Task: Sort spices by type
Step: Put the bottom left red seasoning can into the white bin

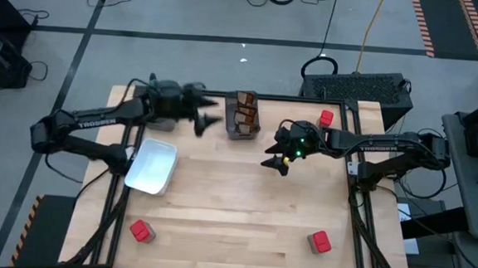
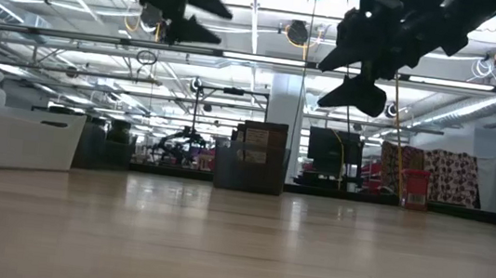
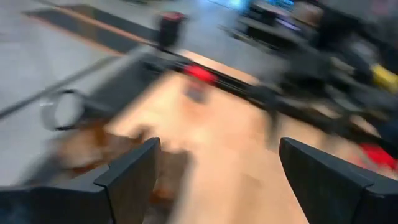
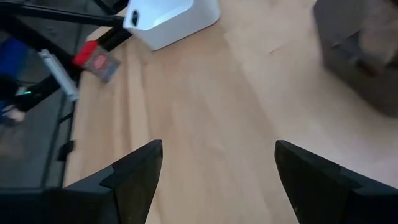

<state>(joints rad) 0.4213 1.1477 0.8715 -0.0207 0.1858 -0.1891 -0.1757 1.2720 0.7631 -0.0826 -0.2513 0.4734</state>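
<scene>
- The wooden tabletop [image 1: 243, 209] carries a dark grey bin [image 1: 243, 115] at its far edge, holding brown-orange packets [image 1: 242, 111] stood on edge in a row; the bin's long axis runs from the far edge toward the near one
- A white tray [image 1: 153, 166] lies near the left edge, tilted a little off square, its long side running roughly near-to-far
- Three red containers sit well apart: one [image 1: 325, 118] at the far right by the right arm, one [image 1: 142, 230] at the near left, one [image 1: 320, 242] at the near right; the two near ones lie slightly askew to the table's edges
- The left gripper [image 1: 205, 115] hangs above the far edge, just left of the bin, fingers spread and holding nothing
- The right gripper [image 1: 275, 163] hovers over bare wood right of the bin, fingers spread wide, empty
- In the low view both grippers hang high, clear of the surface
- Nothing lies between either gripper and the bin
</scene>
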